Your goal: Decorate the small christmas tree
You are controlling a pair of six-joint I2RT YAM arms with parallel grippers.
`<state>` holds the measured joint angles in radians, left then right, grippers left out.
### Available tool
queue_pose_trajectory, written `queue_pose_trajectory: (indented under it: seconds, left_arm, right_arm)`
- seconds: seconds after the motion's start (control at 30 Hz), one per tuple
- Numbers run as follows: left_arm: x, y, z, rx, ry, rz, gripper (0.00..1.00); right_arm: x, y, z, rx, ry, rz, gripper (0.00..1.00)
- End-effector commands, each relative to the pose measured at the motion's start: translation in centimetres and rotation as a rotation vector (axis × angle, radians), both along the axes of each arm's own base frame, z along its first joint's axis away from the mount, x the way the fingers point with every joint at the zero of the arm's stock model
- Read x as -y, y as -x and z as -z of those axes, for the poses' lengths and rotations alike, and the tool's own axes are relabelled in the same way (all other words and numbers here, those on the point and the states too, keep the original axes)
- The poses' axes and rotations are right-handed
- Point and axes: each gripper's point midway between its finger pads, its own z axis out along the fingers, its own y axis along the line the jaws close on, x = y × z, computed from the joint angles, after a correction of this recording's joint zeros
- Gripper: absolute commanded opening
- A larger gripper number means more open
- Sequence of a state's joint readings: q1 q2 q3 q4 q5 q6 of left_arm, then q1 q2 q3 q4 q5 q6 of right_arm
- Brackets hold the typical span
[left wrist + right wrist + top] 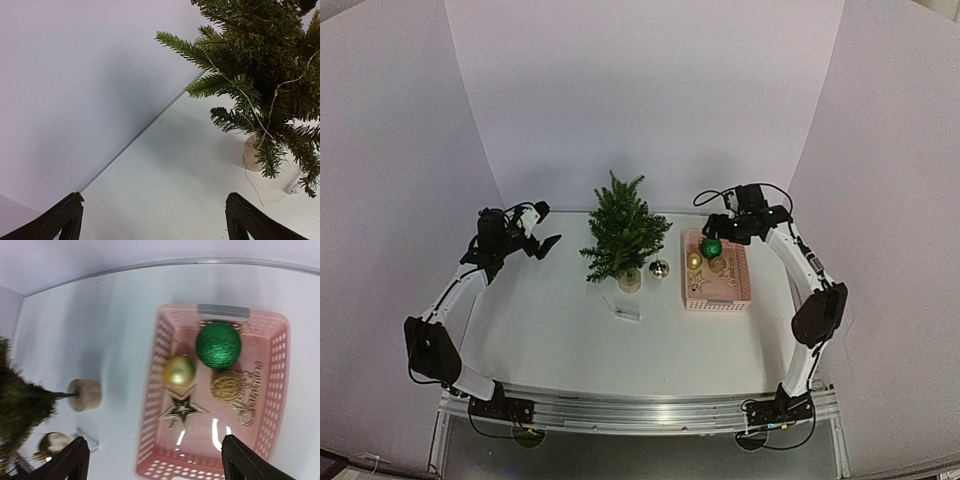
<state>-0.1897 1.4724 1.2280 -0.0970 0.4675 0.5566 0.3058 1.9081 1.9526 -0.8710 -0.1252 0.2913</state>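
The small christmas tree stands mid-table in a pale pot, with a thin light wire strung through its branches. To its right lies a pink basket holding a green ball, a gold ball, a star and a twine ball. My right gripper hovers open above the basket's back end, nothing between its fingers. My left gripper stands open and empty left of the tree, over bare table.
A small shiny ornament sits on the table between the pot and the basket. A small white box on the tree's wire lies in front of the pot. White walls close in the back and both sides.
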Motion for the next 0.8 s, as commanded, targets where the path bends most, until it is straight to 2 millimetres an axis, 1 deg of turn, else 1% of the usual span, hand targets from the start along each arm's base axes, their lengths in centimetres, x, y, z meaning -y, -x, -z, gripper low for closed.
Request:
queue_pose_trajectory:
  seconds: [0.0,0.07,0.13,0.23,0.3,0.33,0.5,0.6,0.77]
  left_arm:
    - [-0.8,-1.0,-0.9,0.015,-0.007,-0.034,0.99]
    - [-0.9,-1.1,-0.6,0.006,-0.011,-0.04,0.99]
    - [-1.0,-1.3,-0.3,-0.001,-0.015,-0.042,0.99]
    - [-1.1,-1.7,-0.2,-0.006,-0.019,-0.047,0.99]
    - [-1.2,-1.9,0.0,-0.009,-0.024,-0.047,0.99]
    - [-1.2,-2.0,0.1,-0.011,-0.027,-0.049,0.99]
    - [-1.4,-2.6,0.3,-0.015,-0.032,-0.054,0.99]
    - [-1.4,-2.9,0.5,-0.018,-0.033,-0.054,0.99]
    - [-1.5,-3.2,0.4,-0.013,-0.034,-0.055,0.99]
  right_arm:
    - [3.9,-2.4,6.1,-0.085,0.211,0.113,0.91]
    - [4.6,-3.0,8.2,-0.124,0.232,0.118,0.91]
    - [5.2,-3.4,10.3,-0.162,0.253,0.109,0.89]
    - [5.5,-3.6,13.1,-0.213,0.277,0.078,0.79]
    - [5.5,-3.7,14.3,-0.234,0.274,0.058,0.71]
    - [5.3,-3.7,15.0,-0.251,0.263,0.046,0.7]
    - [4.9,-3.9,16.8,-0.287,0.233,0.019,0.77]
    - [4.6,-4.2,17.9,-0.304,0.217,0.003,0.77]
    - [4.5,-4.4,19.4,-0.335,0.186,-0.002,0.72]
